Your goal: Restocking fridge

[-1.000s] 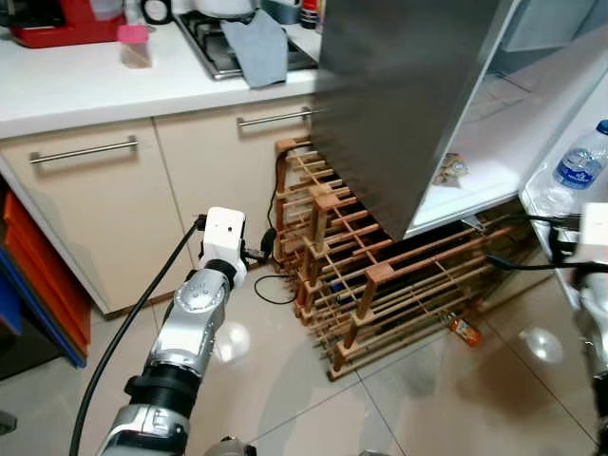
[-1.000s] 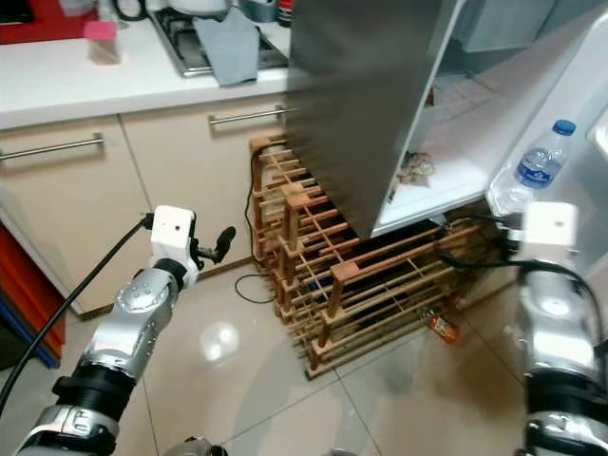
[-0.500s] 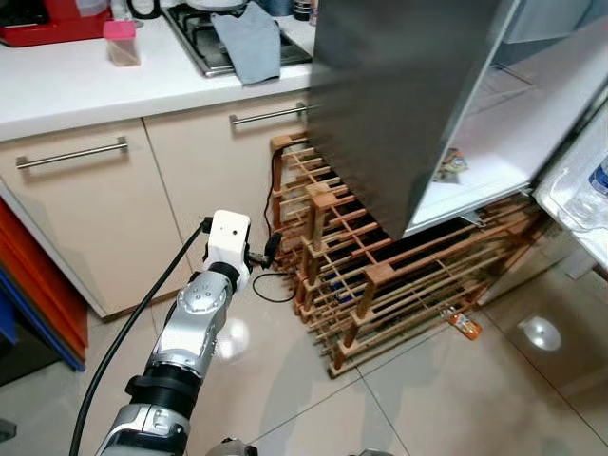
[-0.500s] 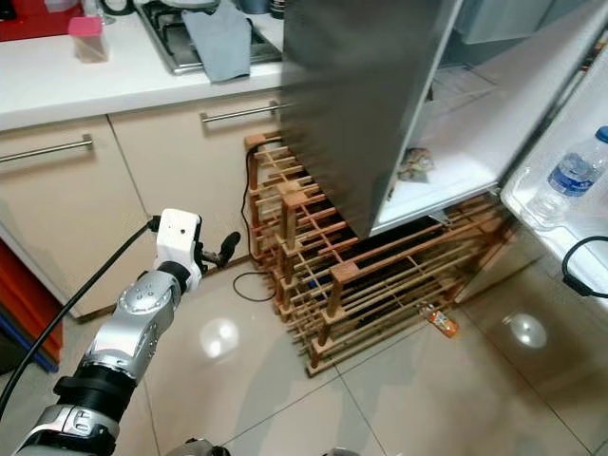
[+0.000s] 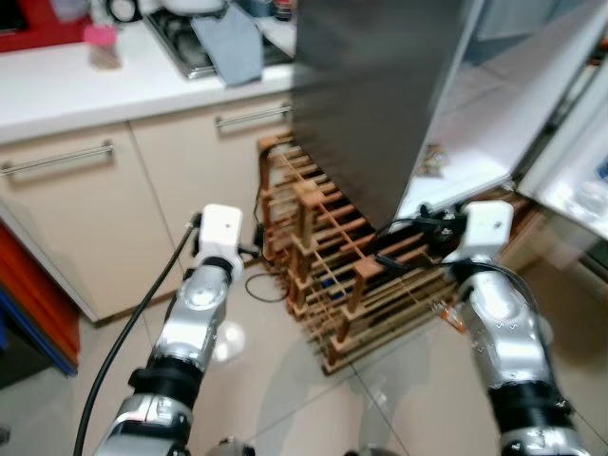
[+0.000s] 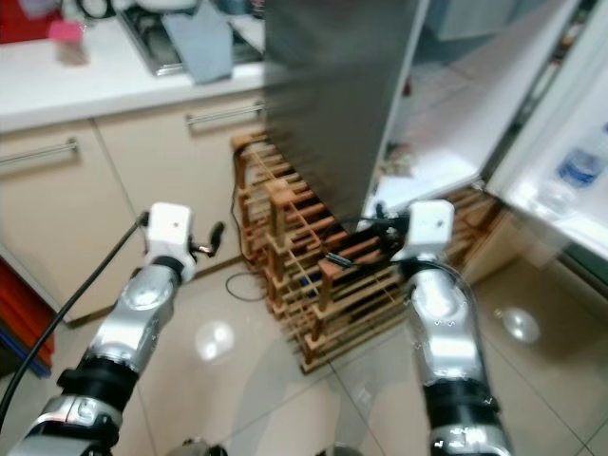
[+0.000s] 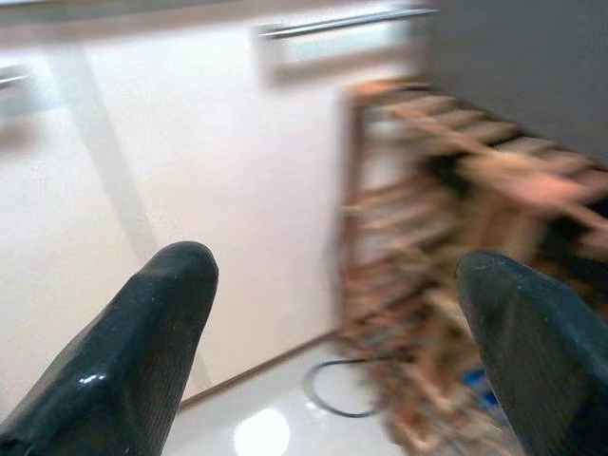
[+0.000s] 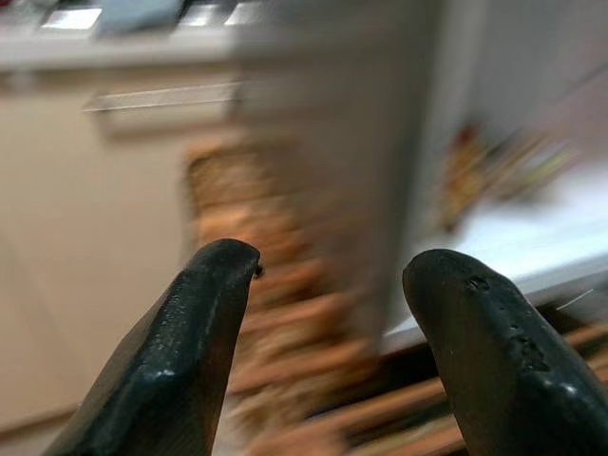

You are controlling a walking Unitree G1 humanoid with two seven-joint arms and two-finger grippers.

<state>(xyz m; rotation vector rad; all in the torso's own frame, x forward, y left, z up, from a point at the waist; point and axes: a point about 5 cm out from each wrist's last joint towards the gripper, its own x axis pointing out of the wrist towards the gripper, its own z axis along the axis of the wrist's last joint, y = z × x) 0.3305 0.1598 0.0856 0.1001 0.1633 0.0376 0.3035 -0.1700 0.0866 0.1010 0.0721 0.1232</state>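
While blurred, shows water bottle (image 6: 577, 169) standing in open fridge door (image 5: 570, 166) shelf, far right. Judged light, smooth, slippery, thin-walled; best gripped mid-body. Left gripper (image 7: 332, 342) and right gripper (image 8: 328, 356) both spread and empty, near wooden rack (image 5: 356, 285).

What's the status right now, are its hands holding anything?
Left gripper open, empty, near cabinets. Right gripper open, empty, facing open fridge. Water bottle in door shelf. Wooden rack stands below.
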